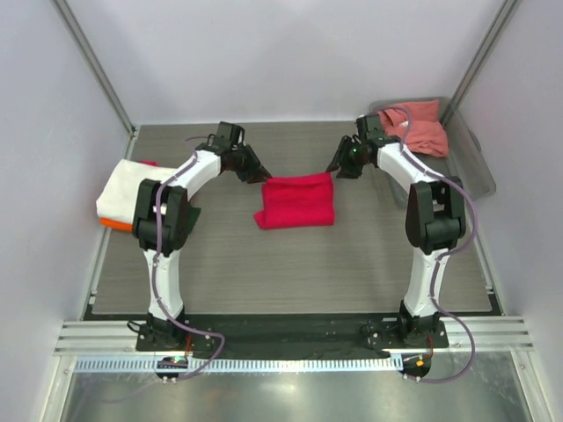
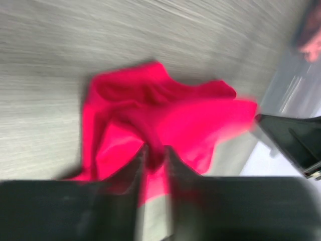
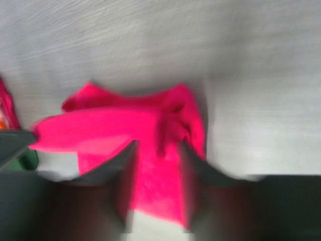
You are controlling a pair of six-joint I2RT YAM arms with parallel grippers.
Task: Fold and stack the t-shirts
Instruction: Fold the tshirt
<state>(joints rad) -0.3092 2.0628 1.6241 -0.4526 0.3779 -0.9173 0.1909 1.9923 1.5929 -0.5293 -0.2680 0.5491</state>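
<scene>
A bright crimson t-shirt (image 1: 296,200) lies folded into a rectangle at the middle of the table. My left gripper (image 1: 261,176) is at its far left corner. In the blurred left wrist view its jaws (image 2: 155,150) stand only a narrow slit apart, with a raised fold of the crimson cloth (image 2: 165,115) pinched between the tips. My right gripper (image 1: 339,169) is at the far right corner. Its jaws (image 3: 158,145) stand clearly apart over the crimson cloth (image 3: 155,175), which runs loosely between and under them. A salmon-pink t-shirt (image 1: 418,127) lies crumpled at the back right.
The salmon-pink shirt sits in a grey plastic tray (image 1: 475,167) by the right wall. At the left edge is a pile with a cream-white shirt (image 1: 123,189) on top and orange cloth (image 1: 114,224) under it. White walls close in three sides.
</scene>
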